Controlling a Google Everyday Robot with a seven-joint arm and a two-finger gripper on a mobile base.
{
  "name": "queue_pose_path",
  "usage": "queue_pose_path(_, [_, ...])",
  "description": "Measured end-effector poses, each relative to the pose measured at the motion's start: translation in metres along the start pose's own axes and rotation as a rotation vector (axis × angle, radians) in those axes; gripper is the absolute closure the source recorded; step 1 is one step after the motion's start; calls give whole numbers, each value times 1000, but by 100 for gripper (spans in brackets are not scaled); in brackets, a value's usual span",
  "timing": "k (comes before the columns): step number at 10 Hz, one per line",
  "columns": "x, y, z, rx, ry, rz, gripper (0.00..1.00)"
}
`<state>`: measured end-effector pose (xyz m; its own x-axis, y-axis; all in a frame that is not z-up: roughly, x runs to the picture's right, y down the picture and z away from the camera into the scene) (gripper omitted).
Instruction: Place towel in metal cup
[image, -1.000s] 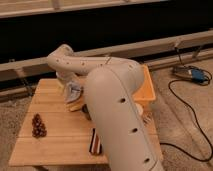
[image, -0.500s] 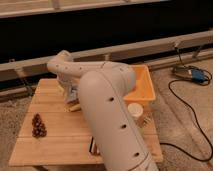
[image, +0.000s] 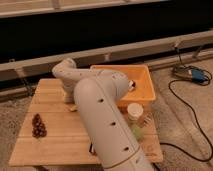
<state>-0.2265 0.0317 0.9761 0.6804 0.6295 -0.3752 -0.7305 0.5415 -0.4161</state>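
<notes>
One white arm (image: 102, 117) bent over wooden table (image: 55, 142), pincer (image: 70, 98) down behind it, grip cannot be told, towel hidden.

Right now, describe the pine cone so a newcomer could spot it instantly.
Start at the wooden table and look at its left side, opposite the orange bin. The pine cone stands alone there, left of the white arm, whose gripper reaches down nearer the table's back edge. It is dark brown, knobbly and tapering, unlike its smooth neighbours.
</notes>
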Motion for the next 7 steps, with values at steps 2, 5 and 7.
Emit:
queue_pose_path(2, [-6, -5, 3, -19, -4, 23, 51])
queue_pose_path(5, [-8, -9, -4, -26, -8, 23, 81])
queue_pose_path(7, [-6, -5, -11, -25, -5, 11, 97])
